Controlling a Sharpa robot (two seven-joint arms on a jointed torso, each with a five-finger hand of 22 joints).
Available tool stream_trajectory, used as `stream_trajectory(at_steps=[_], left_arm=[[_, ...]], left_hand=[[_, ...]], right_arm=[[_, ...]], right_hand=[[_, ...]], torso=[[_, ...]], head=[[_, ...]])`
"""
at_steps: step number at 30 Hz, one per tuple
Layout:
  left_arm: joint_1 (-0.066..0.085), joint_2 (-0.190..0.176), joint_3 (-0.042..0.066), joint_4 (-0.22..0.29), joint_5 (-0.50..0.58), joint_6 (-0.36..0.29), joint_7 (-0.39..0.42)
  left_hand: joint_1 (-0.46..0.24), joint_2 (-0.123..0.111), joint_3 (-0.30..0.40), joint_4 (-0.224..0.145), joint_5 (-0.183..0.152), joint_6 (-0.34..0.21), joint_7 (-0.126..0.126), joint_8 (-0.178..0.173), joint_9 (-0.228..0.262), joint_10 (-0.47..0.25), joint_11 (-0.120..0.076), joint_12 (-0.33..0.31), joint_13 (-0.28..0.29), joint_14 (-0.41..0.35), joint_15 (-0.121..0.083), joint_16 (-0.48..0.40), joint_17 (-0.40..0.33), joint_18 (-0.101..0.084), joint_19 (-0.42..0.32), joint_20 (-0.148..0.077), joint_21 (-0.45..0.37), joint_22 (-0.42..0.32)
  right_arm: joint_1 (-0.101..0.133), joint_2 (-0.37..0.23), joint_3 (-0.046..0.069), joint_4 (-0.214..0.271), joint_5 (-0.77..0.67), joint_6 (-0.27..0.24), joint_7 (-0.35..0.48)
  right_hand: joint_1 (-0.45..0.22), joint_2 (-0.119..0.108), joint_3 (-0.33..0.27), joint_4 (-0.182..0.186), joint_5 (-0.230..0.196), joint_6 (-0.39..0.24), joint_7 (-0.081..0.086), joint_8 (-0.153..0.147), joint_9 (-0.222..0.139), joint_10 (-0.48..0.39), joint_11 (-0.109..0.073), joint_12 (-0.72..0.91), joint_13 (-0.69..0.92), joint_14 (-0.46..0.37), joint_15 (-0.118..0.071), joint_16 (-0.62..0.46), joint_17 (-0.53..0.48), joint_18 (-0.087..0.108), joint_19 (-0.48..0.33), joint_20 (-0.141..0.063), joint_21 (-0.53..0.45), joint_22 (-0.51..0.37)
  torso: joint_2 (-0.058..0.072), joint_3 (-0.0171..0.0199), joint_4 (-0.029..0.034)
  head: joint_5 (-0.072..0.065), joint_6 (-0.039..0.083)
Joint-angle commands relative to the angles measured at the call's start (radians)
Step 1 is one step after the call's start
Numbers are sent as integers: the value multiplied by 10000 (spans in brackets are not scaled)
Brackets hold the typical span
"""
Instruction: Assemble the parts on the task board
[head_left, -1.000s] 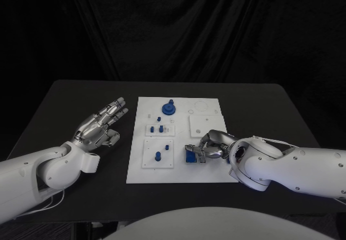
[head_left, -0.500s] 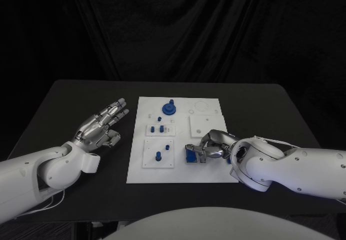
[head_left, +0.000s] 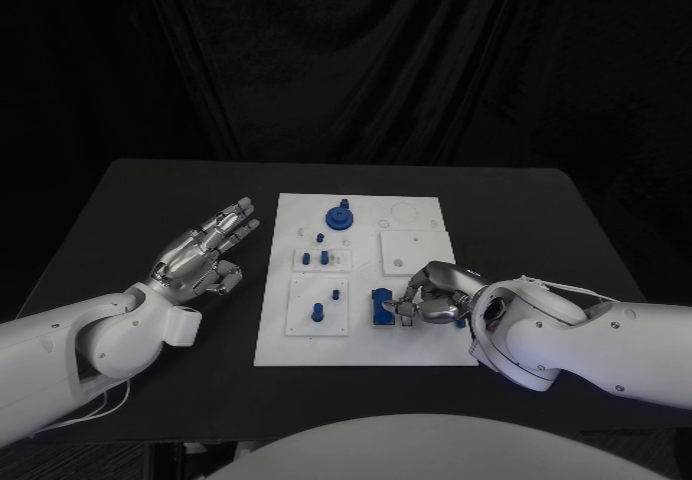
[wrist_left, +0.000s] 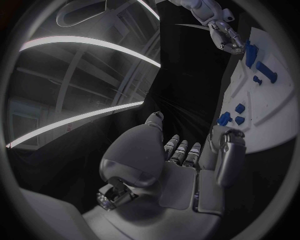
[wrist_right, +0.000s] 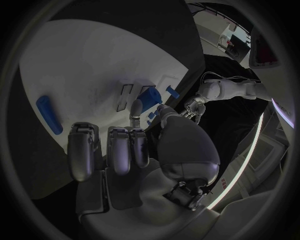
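Note:
The white task board (head_left: 418, 345) lies mid-table. My right hand (head_left: 433, 297) rests over its near right part. Its thumb tip touches the side of an upright blue part (head_left: 382, 305), which the right wrist view shows beyond the fingertips (wrist_right: 149, 97). A long blue piece (wrist_right: 49, 114) lies flat on the board by that hand. A round blue knob (head_left: 339, 216) stands at the board's far end, and small blue pegs (head_left: 320, 258) stand in the left plates. My left hand (head_left: 202, 255) hovers left of the board, fingers spread, holding nothing.
The board carries raised white plates, one with a peg (head_left: 313, 315) near its front left and a bare one (head_left: 408, 250) on the right. Bare black table (head_left: 159, 200) surrounds the board. The left wrist view shows the board (wrist_left: 262, 115) and my right hand (wrist_left: 225, 35) beyond it.
My right hand and forearm have shifted slightly right, so more of the blue part shows beside the fingers. The left hand has stayed put.

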Motion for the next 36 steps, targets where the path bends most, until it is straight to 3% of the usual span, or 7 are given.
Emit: stream_trajectory(at_steps=[1,8,23,29,31,32,36], left_arm=[[-23,-1,8,24,30,117,63],[-32,-2,8,31,30,109,47],[-49,9,8,17,30,119,25],[-63,11,8,16,30,134,9],[-67,11,8,11,30,131,-7],[-69,12,8,6,30,131,-13],[-79,14,8,-10,30,138,-35]], left_hand=[[9,56,-15,-47,62,-34,14,43,10,-31,-72,41,13,-3,45,-36,-15,-138,1070,68,30,2634],[18,60,-1,-70,89,-33,32,43,10,-32,-68,47,14,-3,47,-36,-15,-138,1070,81,30,2634],[19,58,-1,-73,90,-33,33,43,10,-31,-67,50,14,-3,48,-36,-15,-138,1070,82,30,2634],[20,56,6,-90,100,-37,37,42,10,-32,-52,52,14,-3,63,-36,-15,-138,1070,89,30,2634],[20,56,6,-90,100,-37,37,42,10,-32,-52,52,14,-3,63,-36,-15,-138,1070,89,30,2634],[20,58,9,-94,103,-35,38,42,10,-32,-47,56,15,-3,73,-36,-15,-138,1070,89,30,2634],[23,72,22,-102,113,-27,49,44,12,-31,-39,64,16,-3,92,-36,-15,-138,1070,88,30,2634]], right_arm=[[-39,-60,-4,97,-123,263,102],[-64,-70,-7,123,-128,411,58],[-75,25,-7,73,-129,676,-176],[-77,51,-6,33,-129,529,-255],[-77,47,-6,38,-129,411,-239],[-77,43,-6,48,-129,348,-222],[-77,47,-6,69,-129,200,-178]], right_hand=[[149,-15,-152,31,-89,-58,-61,193,257,1059,-94,28,2634,1047,-82,-7,2551,21,608,-76,53,2296],[268,78,-325,56,-126,-83,-114,452,596,1059,-140,28,2634,1044,-120,-12,2537,25,601,-111,38,2290],[475,216,-471,-22,-276,-148,-163,619,877,1059,-185,28,2634,1043,-160,-14,2531,26,599,-149,32,2289],[1002,479,-373,-132,-87,-162,-207,726,1059,1059,-226,28,2634,1040,-195,-19,2515,28,598,-184,27,2287],[1083,656,-336,-58,21,-178,-222,748,1117,1059,-240,28,2634,1039,-206,-21,2510,29,597,-199,24,2286],[1274,904,-231,-19,184,-174,-255,787,1193,1059,-268,28,2634,1045,-230,-10,2542,26,604,-218,36,2290],[1511,1041,-127,-49,258,-184,-282,807,1249,1059,-293,28,2634,1046,-251,-9,2544,22,611,-236,48,2295]], torso=[[9,3,-8],[3,-5,0],[11,-3,19],[12,-5,18],[11,-5,14],[12,-5,13],[12,0,0]], head=[[5,2],[14,2],[7,2],[20,2],[34,2],[37,2],[41,2]])
